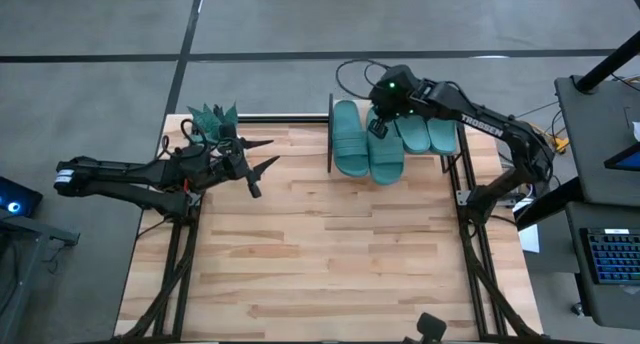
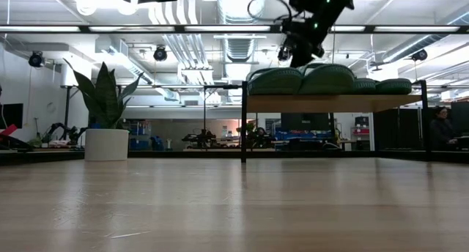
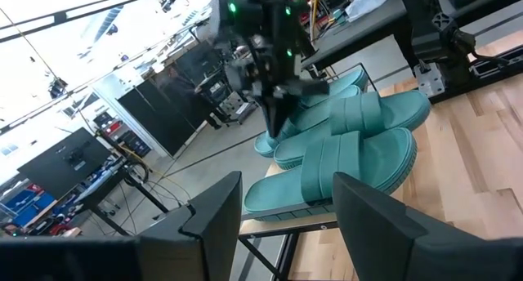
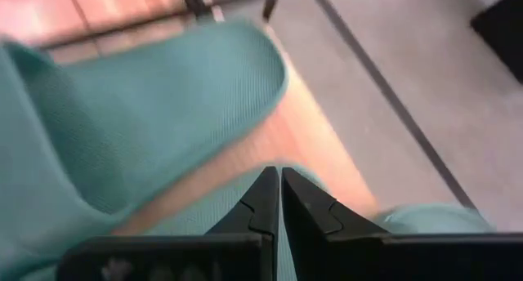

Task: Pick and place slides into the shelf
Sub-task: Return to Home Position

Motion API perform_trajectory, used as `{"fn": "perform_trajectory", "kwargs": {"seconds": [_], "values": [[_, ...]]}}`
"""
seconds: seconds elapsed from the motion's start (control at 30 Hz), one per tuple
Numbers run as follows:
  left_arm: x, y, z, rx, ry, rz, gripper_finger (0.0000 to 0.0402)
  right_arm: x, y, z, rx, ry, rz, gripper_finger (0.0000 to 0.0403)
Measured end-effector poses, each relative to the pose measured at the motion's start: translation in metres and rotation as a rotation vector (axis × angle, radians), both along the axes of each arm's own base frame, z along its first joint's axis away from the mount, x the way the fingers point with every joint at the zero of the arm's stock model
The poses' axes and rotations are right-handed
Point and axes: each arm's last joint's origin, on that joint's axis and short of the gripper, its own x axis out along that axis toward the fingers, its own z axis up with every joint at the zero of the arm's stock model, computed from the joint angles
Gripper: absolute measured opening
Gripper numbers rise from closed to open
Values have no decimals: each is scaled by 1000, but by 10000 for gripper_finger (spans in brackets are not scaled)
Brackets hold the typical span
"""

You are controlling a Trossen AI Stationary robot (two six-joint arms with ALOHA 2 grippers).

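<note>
Right tool (image 4: 275,176) pinched closed, empty, just above slides (image 1: 370,144) on shelf (image 2: 330,103), counter's far edge. Lift clear first, then retract. Left tool (image 1: 272,151) spread, empty, left edge.

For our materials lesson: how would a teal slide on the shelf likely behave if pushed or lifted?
Probably light and bendy: the slide looks like moulded rubber. Its flat sole should skid, not roll; the textured surface likely grips.

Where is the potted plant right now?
In the high view, the potted plant sits at the far left corner of the table, just beyond the left hand, with the shelf off to its right.
</note>
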Motion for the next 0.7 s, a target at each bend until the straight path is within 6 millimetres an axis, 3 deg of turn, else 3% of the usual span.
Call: {"fn": "perform_trajectory", "kwargs": {"seconds": [0.2,0.4,0.53,0.7], "values": [[0,0,-2,-34,0,-2,176,-9,19,39,-3,-187,148,8],[-2,0,-6,-102,16,-10,176,-17,77,66,-121,-460,386,8],[-5,0,-5,-133,-7,-12,176,-36,119,61,-189,-609,455,9],[-10,-2,-1,-154,-38,-65,176,-60,160,23,-183,-691,483,9]]}}
